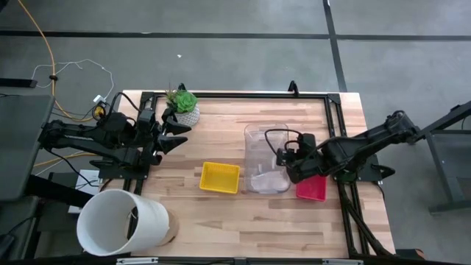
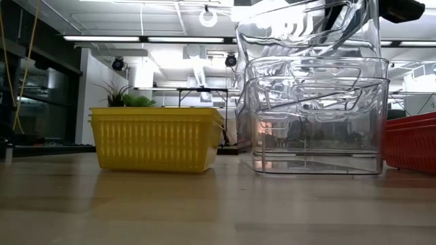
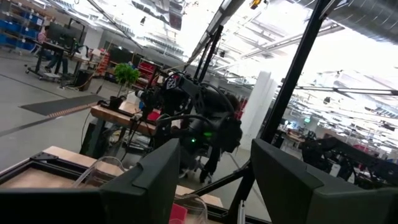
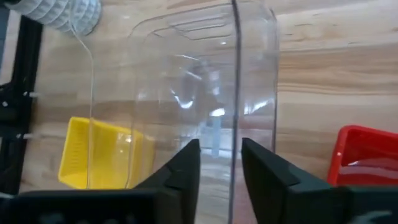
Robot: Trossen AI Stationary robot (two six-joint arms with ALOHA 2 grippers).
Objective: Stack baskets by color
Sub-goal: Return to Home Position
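with the clear baskets stacked on the desk, the right end effector is hanging open astride their wall, needing to lift clear and head home; the left end effector is idling open.

Bright ceiling lights glare overhead; the table shows soft shadows.

table: matt grained wood | clear baskets: glossy plastic | yellow basket: mesh plastic | red basket: plastic
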